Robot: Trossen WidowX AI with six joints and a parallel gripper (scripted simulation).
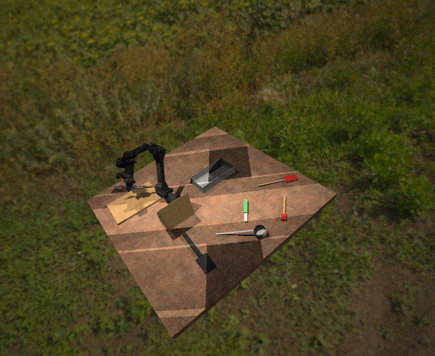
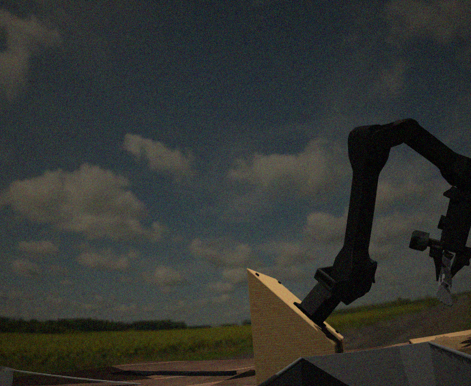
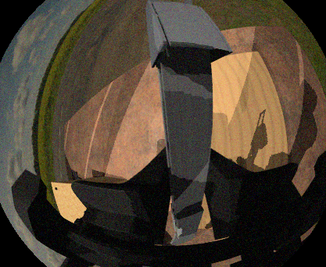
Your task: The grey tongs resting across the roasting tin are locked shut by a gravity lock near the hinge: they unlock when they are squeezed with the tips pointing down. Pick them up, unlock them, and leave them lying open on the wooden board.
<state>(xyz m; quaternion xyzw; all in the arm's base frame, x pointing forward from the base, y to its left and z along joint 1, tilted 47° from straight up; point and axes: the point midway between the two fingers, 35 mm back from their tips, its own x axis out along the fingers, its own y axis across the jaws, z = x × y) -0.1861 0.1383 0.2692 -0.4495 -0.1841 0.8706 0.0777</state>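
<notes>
Top view gives me the gripper hanging over the far end of the wooden board, its fingers clenched narrowly on the grey tongs, which lie roughly level in the air above the board and stick out to either side of the fingers. From the wrist camera I see the tongs running straight up the middle between my two dark fingers, the arms lying close together along the stretch I can see, with a wider block and a wire loop at the far end; the pale grain of the board shows behind them, and I cannot tell from here whether the lock near the hinge has released. Exterior view catches the gripper pointing downward with a short grey piece of the tongs showing below the fingertips, well above the board's edge. The roasting tin sits well apart from the arm, further along the table, and I see nothing lying in it or across it. Elsewhere on the table are a red spatula, a green-and-white stick and a ladle.
</notes>
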